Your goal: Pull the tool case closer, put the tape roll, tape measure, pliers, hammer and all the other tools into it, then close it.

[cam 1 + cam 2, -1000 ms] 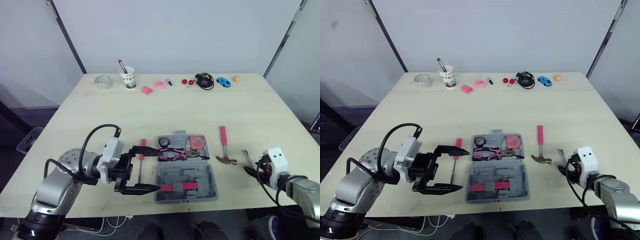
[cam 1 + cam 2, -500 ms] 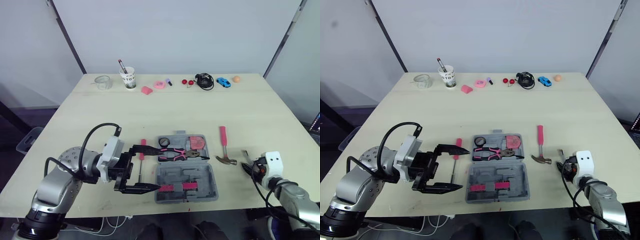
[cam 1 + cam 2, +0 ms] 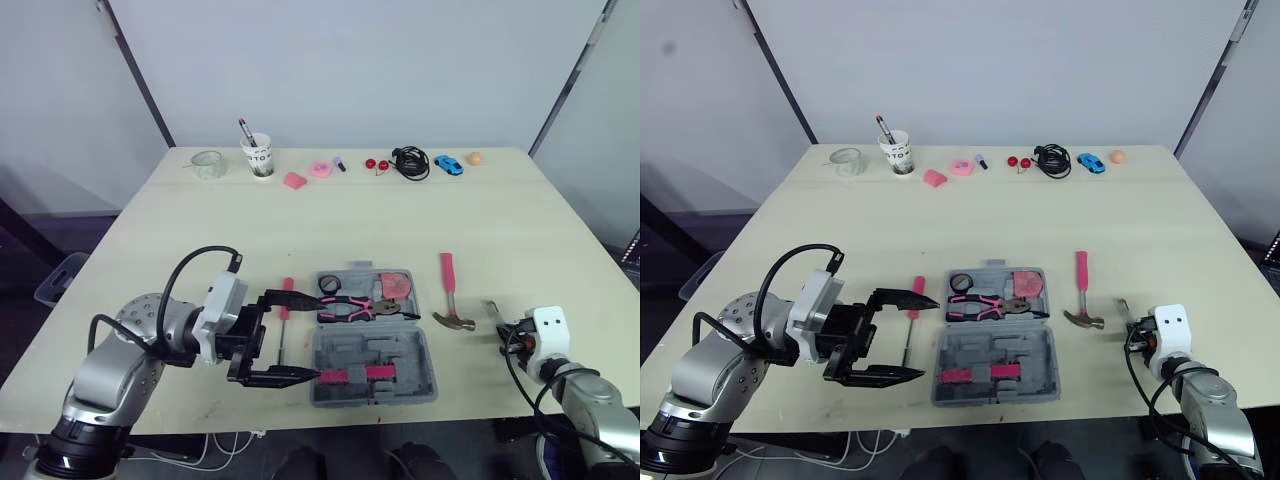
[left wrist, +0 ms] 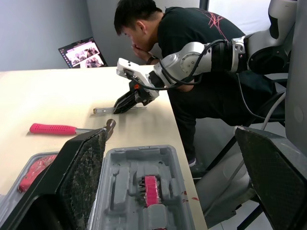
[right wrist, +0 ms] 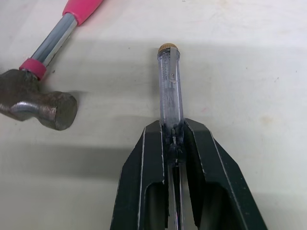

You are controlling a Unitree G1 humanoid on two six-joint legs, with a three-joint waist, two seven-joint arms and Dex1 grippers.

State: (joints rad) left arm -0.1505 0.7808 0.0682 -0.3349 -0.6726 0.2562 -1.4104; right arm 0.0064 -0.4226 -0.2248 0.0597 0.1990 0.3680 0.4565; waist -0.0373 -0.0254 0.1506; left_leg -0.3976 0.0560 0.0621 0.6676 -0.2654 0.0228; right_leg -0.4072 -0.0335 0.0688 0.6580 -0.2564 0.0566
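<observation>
Partly hidden, clear screwdriver (image 5: 170,88), pinched between right fingers (image 5: 144,184)

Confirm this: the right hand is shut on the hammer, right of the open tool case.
Not the hammer. The right hand is shut on the clear screwdriver, right of the open tool case; the hammer lies loose beside it. The right wrist view shows this.

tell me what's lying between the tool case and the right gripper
The hammer lies there, beside the case, in the left eye view. The right gripper grips a clear screwdriver.
</observation>
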